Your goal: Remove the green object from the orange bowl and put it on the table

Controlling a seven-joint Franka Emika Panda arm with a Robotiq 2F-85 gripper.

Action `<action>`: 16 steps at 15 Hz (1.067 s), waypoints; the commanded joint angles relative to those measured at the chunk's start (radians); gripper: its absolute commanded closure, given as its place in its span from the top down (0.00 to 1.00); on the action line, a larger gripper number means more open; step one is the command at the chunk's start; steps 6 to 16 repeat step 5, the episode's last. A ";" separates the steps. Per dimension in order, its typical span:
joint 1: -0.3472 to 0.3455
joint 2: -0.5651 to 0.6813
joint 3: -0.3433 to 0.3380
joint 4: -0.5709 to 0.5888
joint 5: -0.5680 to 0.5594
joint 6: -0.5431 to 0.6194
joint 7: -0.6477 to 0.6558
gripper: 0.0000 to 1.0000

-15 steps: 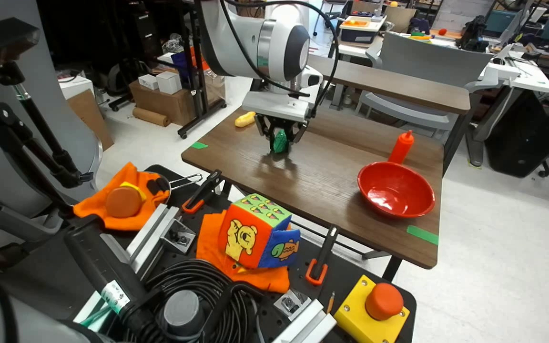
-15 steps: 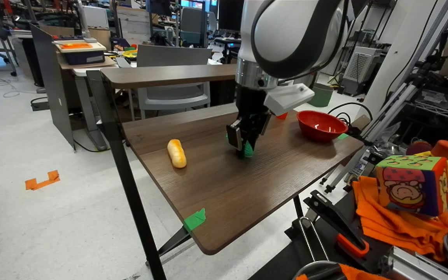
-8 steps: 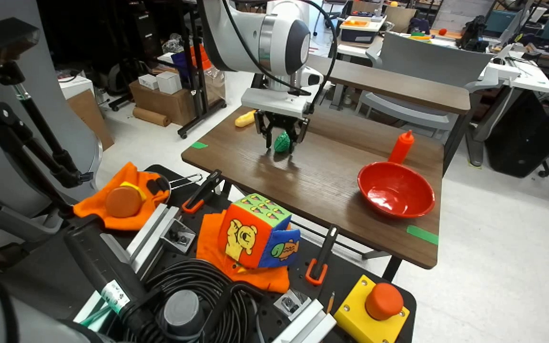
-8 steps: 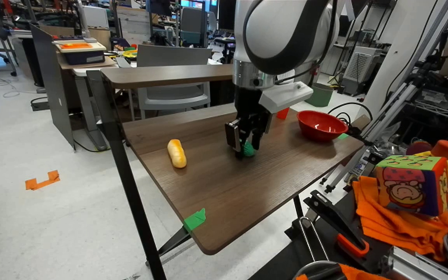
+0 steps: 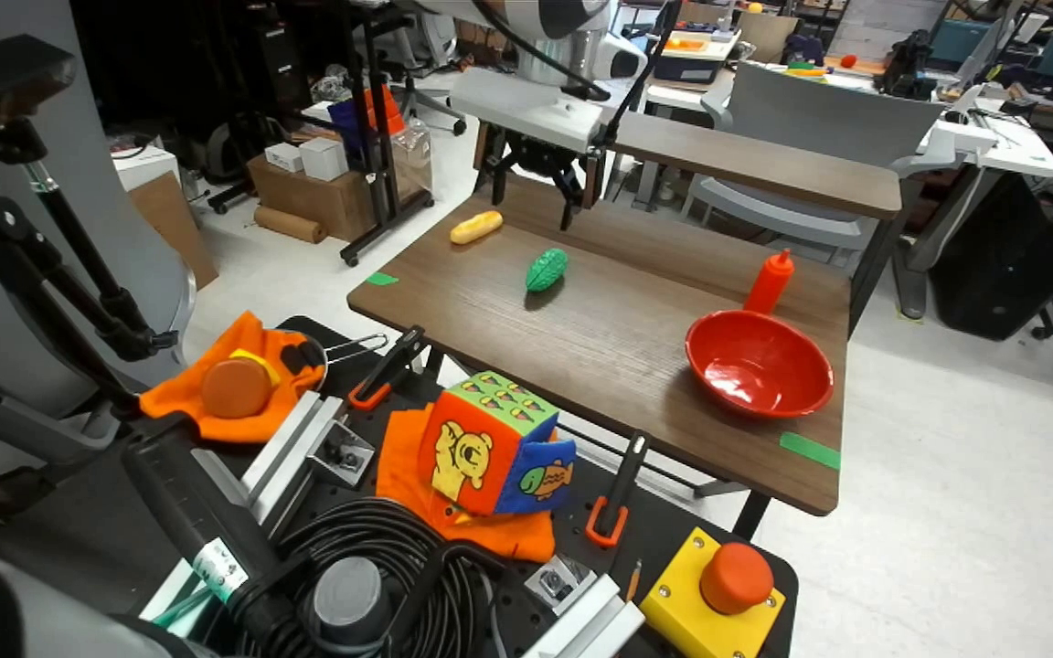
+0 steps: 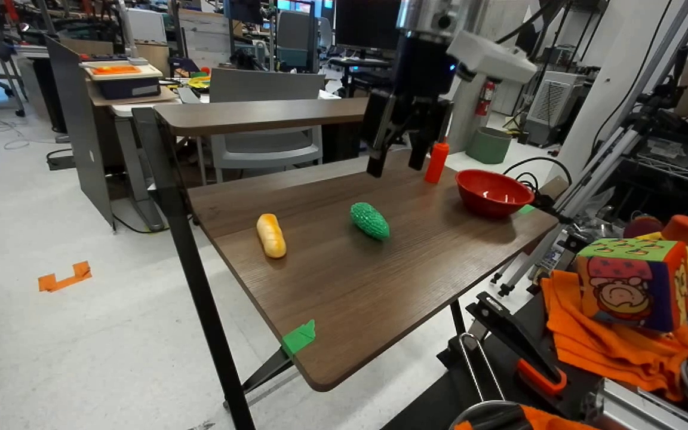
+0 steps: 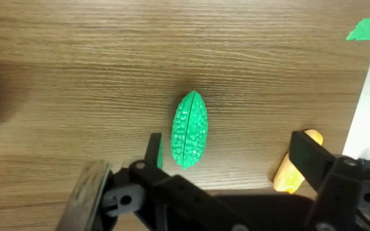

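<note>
Jaws of your black jointed gripper (image 7: 225, 141) stand wide apart low in the wrist view, the bumpy green oval lump (image 7: 189, 131) lying mid-frame on the rectangular brown wood-look table (image 7: 101, 83).

Bench (image 5: 618, 338): four loose objects, one per kind.
One green object (image 7: 189, 130), one yellow oblong piece (image 6: 271, 236), one red-orange bowl (image 5: 757, 361), one red-orange bottle (image 6: 437, 162); two green tape patches (image 5: 810, 451). Black surface (image 5: 660, 512) alongside: one picture cube (image 5: 494, 448), two black-and-orange clamps (image 5: 622, 484), two orange fabric pieces (image 5: 403, 457), one yellow button box (image 5: 686, 585), one black cable coil (image 5: 371, 525). Elsewhere: two small white boxes (image 5: 324, 159), one brown carton (image 5: 335, 203).
</note>
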 commanded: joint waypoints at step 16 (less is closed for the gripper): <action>-0.025 -0.062 0.009 -0.059 0.017 -0.002 -0.017 1.00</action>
